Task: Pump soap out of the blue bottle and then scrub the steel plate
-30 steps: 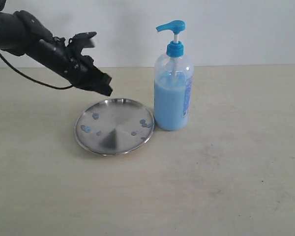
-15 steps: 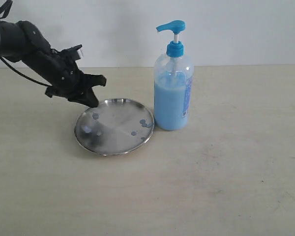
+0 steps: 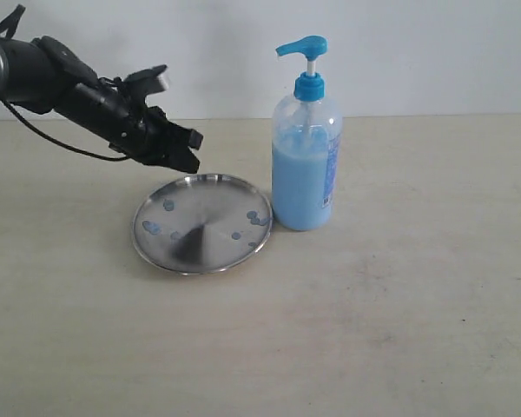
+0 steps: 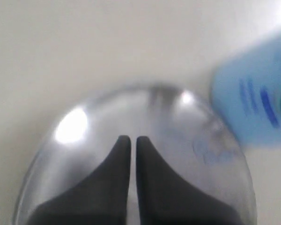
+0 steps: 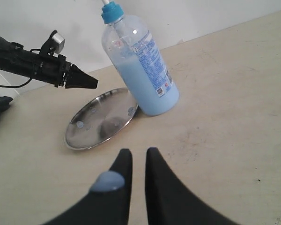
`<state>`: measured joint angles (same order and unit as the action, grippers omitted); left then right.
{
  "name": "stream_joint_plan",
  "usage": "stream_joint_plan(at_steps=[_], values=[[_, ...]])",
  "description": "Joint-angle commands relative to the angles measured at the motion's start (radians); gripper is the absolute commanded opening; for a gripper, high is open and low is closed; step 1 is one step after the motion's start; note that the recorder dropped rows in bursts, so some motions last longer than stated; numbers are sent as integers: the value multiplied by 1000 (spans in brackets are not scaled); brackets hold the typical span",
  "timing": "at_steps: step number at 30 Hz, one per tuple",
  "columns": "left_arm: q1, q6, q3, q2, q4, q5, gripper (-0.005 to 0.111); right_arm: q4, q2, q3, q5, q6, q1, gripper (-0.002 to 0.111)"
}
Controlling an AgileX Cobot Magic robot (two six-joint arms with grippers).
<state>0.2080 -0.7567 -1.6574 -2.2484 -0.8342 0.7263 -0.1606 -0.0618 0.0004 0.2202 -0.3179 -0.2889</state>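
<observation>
The steel plate [image 3: 210, 204] lies on the table, dotted with small blue drops of soap [image 3: 152, 228]. Just right of it stands the blue bottle [image 3: 306, 165], pump head up, about two thirds full of light blue soap. My left gripper [image 3: 191, 156] hovers shut and empty just above the plate's far left rim; in the left wrist view its tips [image 4: 129, 139] hang over the plate [image 4: 84, 154], with the bottle [image 4: 257, 103] blurred beside it. My right gripper [image 5: 138, 152] is shut and empty, held back from the plate [image 5: 100, 119] and bottle [image 5: 140, 61]. A blob of soap [image 5: 107, 182] sits on one of its fingers.
The beige table [image 3: 399, 295] runs wide to the front and right of the bottle. A white wall [image 3: 417, 52] closes the back. The left arm [image 5: 37, 65] and its cable stretch in from the far left.
My left gripper dipped down to the plate's far left rim half a second ago, then rose and swung back right to about where it was a second ago. Plate and bottle stayed put.
</observation>
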Motion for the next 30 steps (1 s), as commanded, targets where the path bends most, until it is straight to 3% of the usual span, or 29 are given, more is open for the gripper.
stream_joint_plan(at_steps=[1,6,9,12,17,21,24,30], values=[[-4,-37,0,29,-71,-22,4,8,-1,0,-22,2,0,0],[-13,-53,15,195,69,-112,4,8,-1,0,-32,2,0,0],[-13,-64,93,379,100,-282,4,-16,-1,0,-32,2,0,0],[-11,-126,236,561,100,-502,4,-16,-1,0,-32,2,0,0],[-13,-283,559,820,100,-607,4,-16,-1,0,-32,2,0,0],[-13,-409,831,1078,100,-613,4,-15,-1,0,-29,2,0,0],[-13,-415,969,1283,100,-530,4,-15,-1,0,-29,2,0,0],[-13,-335,1079,1653,88,-271,4,-15,-1,0,-29,2,0,0]])
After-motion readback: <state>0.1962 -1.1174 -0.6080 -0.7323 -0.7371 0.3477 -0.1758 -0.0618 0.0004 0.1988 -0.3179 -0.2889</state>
